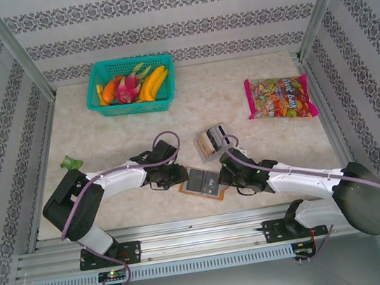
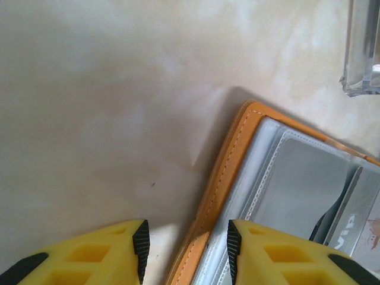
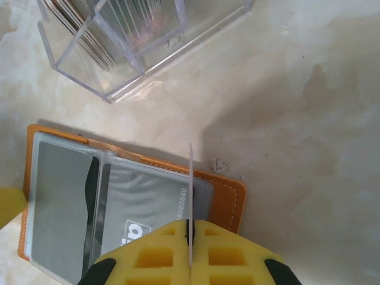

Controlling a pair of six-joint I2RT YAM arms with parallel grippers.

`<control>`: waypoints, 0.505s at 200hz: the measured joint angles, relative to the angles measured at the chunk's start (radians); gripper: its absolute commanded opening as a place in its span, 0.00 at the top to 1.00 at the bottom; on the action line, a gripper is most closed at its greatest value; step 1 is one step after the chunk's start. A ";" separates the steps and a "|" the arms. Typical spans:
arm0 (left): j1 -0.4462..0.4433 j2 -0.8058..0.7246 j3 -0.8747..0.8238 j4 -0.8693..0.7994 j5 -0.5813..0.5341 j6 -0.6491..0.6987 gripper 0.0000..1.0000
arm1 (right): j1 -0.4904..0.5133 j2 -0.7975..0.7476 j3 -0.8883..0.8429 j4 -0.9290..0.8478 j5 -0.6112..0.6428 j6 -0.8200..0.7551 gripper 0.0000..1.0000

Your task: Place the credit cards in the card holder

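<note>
Striped patterned walls, beige marbled table, metal rails

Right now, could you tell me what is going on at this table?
The right end effector is shut on a credit card, held edge-on above the open orange card holder. The left end effector hangs open over the holder's left edge. More cards stand in the clear plastic box nearby.

The card holder is laid open between the left gripper and right gripper, a credit card held edgewise over it. A box is set just behind; basket back left, bag far right.
</note>
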 measured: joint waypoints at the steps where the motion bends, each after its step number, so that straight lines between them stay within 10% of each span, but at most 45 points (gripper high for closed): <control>1: 0.000 0.000 0.000 0.000 0.000 0.000 0.58 | -0.002 0.000 -0.001 0.001 -0.002 0.001 1.00; 101: -0.005 0.003 0.000 -0.002 -0.017 -0.011 0.62 | -0.024 -0.029 -0.010 -0.012 -0.019 0.043 1.00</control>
